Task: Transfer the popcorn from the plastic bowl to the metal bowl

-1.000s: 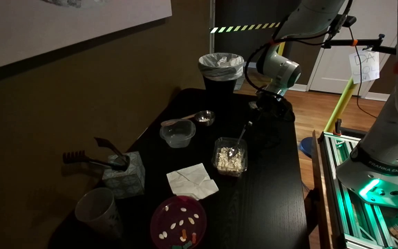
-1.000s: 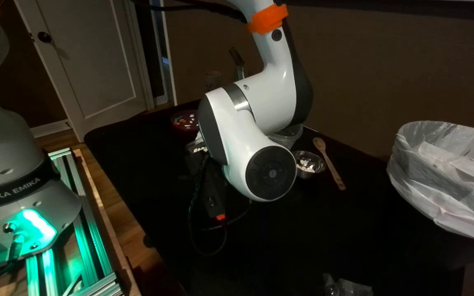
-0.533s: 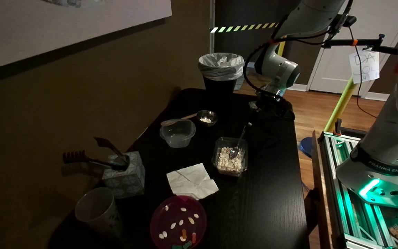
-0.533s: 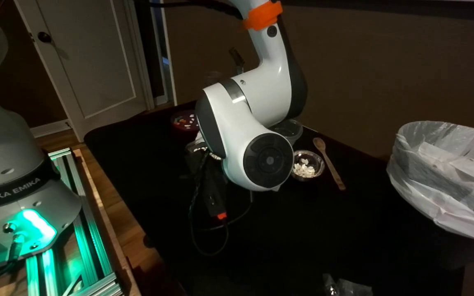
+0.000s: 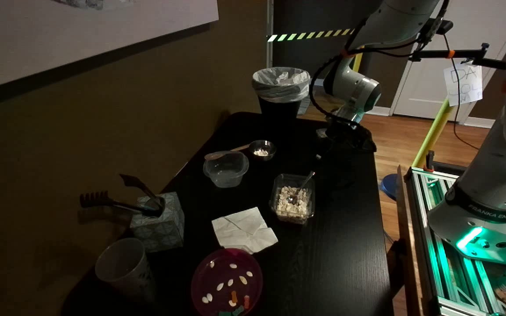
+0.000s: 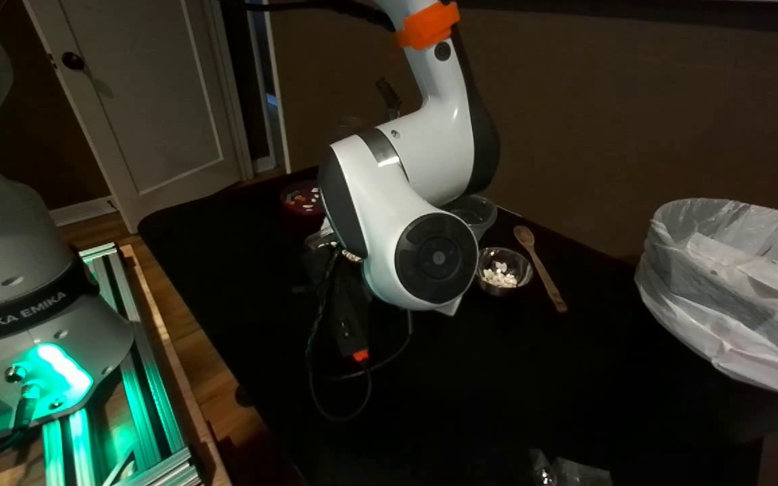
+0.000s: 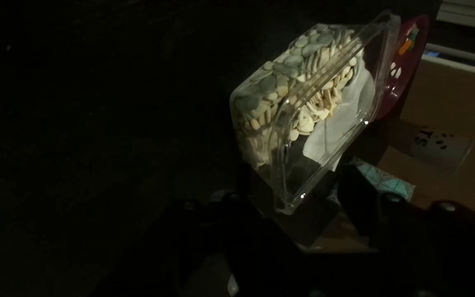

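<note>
Spooning of popcorn between two vessels, with the spoon unheld. The metal spoon (image 5: 302, 185) leans inside the square plastic bowl (image 5: 284, 179), its scoop among the pieces and its handle slanting up to the rim's corner nearest the gripper (image 7: 297, 179), presumably so that it can be grasped from that side. The wrist view is dark, but the fingers (image 7: 357, 202) appear well apart with nothing between them; in an exterior view the handle's tip (image 5: 312, 174) stands clear of them. The metal bowl (image 6: 505, 254) sits farther along the table, toward the lined bin (image 5: 280, 91), probably to leave the arm a short, unobstructed carry. A wooden spoon (image 6: 543, 273) lies just beside it, seemingly spare.

The popcorn (image 7: 303, 70) fills much of the plastic bowl: flat, oval, cream-coloured pieces, more like seeds than popped corn, greyish where seen through the clear wall. A small portion lies in the bottom of the metal bowl, which suggests a transfer begun but far from complete. A firm grip on the handle would be needed next.
</note>
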Controlling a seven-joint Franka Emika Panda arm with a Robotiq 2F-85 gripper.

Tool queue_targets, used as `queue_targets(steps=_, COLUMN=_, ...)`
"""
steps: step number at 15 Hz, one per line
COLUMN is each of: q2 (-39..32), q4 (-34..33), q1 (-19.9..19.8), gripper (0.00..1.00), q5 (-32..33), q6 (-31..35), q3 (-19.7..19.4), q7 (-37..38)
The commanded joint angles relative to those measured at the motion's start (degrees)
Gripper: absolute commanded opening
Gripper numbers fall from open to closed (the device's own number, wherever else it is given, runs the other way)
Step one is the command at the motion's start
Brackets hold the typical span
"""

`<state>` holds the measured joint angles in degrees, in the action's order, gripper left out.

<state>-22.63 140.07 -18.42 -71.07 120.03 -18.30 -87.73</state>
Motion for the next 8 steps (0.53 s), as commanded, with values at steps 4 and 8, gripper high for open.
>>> queue_targets(steps=4, q2=2.1, q4=1.1, q1=-1.1, gripper=1.00, q5=-2.8, q6=-1.3, q3=0.3, q7=3.9)
queue_targets(steps=8, q2=0.9, q4=-0.1, q1=-0.7, gripper=1.00, q5=-1.5, q6=-1.0, q3=0.3, q7=3.3)
